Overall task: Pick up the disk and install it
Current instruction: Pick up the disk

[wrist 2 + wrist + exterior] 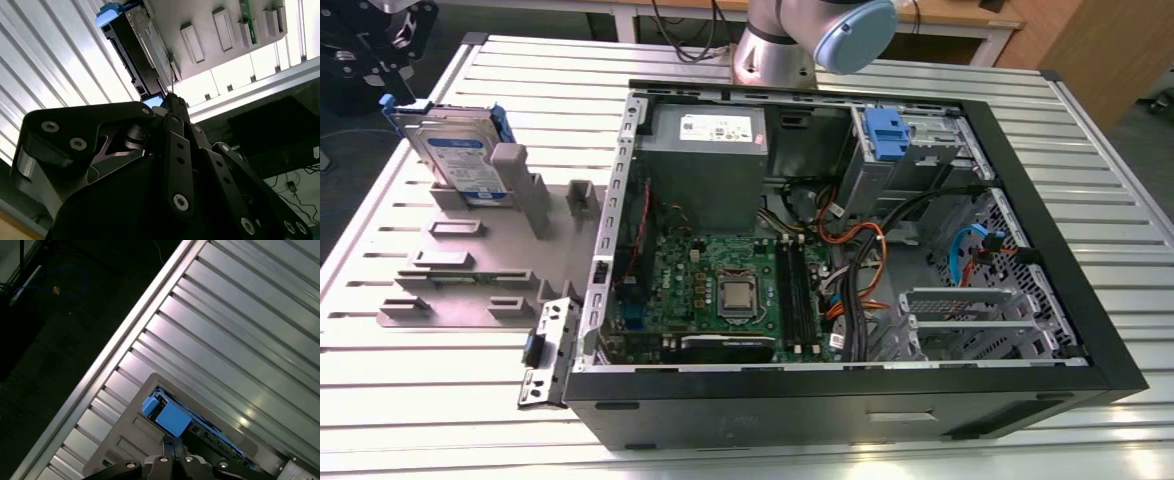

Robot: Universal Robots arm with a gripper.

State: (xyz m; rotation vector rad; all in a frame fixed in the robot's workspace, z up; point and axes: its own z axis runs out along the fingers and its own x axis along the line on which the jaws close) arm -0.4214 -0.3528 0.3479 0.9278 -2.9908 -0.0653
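Silver-grey disk (pixel 458 155), blue-railed, stands upright in grey holder (pixel 454 262) on slatted metal desk (pixel 414 400), at exterior view's left, apart from open computer case (pixel 827 400). Hand (pixel 171 101) (pixel 172 441), narrow, tips together, empty, hovers near disk's blue end in both wrist views. Step in hand, likely: approach for pickup. Grasp calls for wider hand astride disk.

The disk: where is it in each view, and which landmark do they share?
Exterior view: disk upright in the holder, at the exterior view's left of the case.
Second wrist view: disk in the holder.
First wrist view: disk, blue end showing.
Shared landmark: the grey holder.
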